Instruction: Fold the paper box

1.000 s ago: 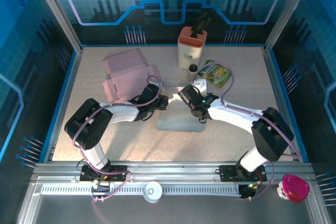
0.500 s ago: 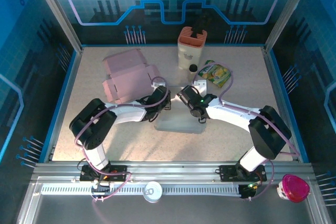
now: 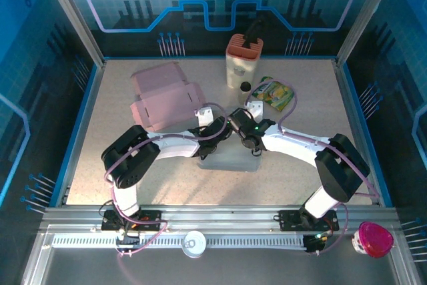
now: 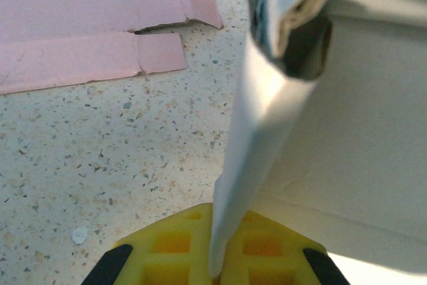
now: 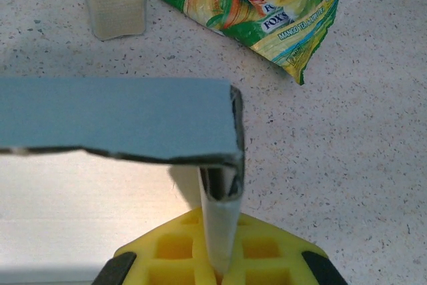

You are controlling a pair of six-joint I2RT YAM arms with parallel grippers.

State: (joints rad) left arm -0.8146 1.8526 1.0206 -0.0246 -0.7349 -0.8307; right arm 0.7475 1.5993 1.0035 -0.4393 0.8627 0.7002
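Observation:
The paper box (image 3: 227,155) is pale white card, lying partly folded at the table's middle. My left gripper (image 3: 223,131) meets its far left corner. In the left wrist view the yellow pads (image 4: 167,245) are shut on a thin upright flap (image 4: 257,138) that rises away from them. My right gripper (image 3: 235,119) is at the far edge, close beside the left one. Its pads (image 5: 267,248) are shut on a doubled-over wall (image 5: 220,225), with a grey-blue panel (image 5: 120,118) spreading left above.
Flattened pink cartons (image 3: 163,98) lie at the back left, also ahead of the left wrist (image 4: 87,25). An orange-topped holder (image 3: 243,58), a small dark bottle (image 3: 245,89) and a green snack bag (image 3: 275,93) stand behind the box.
My left gripper has turned in place at the box's far corner and closed on the flap. The right gripper has stayed put.

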